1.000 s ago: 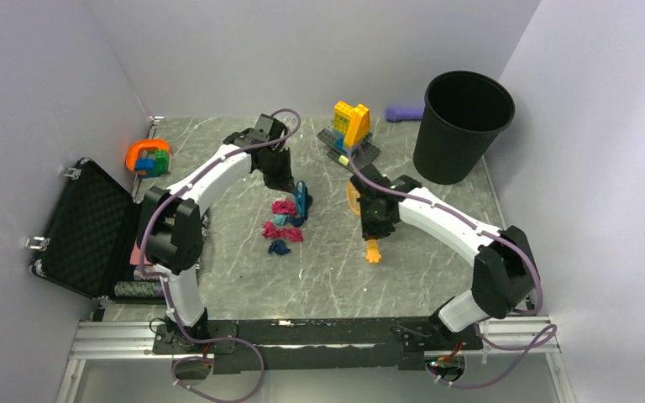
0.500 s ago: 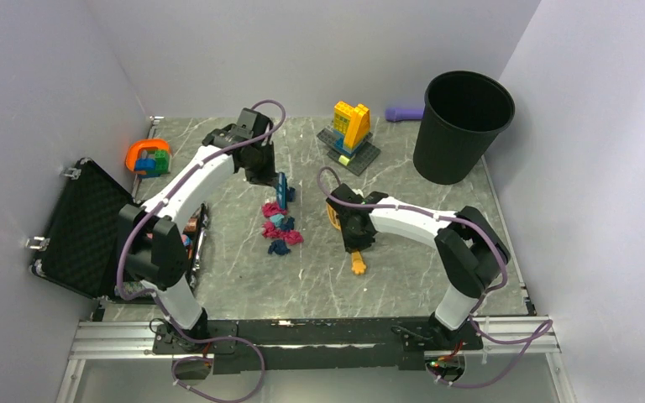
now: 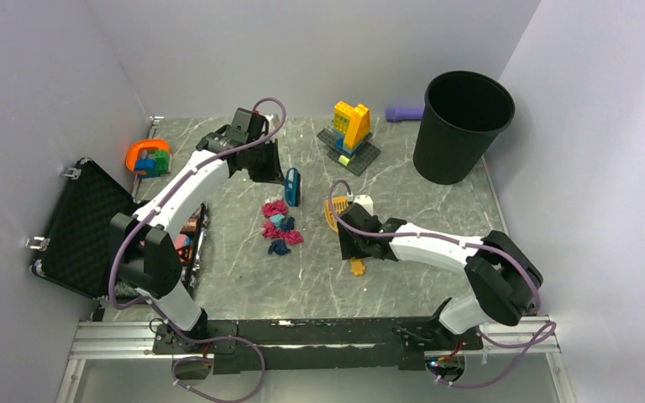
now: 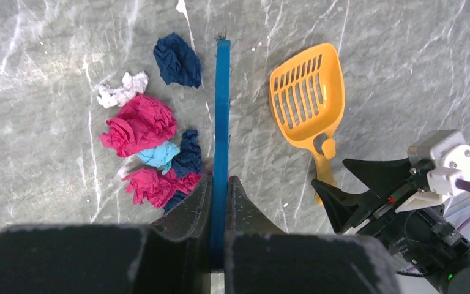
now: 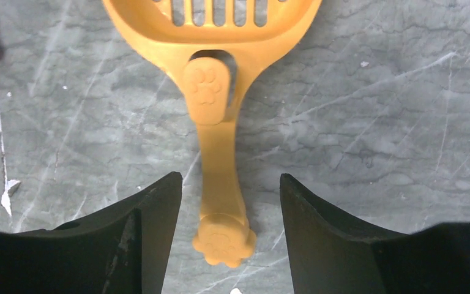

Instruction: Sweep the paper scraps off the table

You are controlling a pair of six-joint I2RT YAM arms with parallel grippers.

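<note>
Blue plastic is clamped edge-on in the closed left claw [image 4: 220, 184]: the brush [image 4: 222, 110] is held just right of the paper scraps [image 4: 139, 124]. These are bunched in one pile on the marbled surface [image 4: 49, 73], unmoved since half a second ago, while the brush is shifted slightly rightward. The orange scoop [image 5: 217, 159] is laid flat, its handle straddled by the open right claw [image 5: 229, 180], with gaps seen on both sides.
</note>
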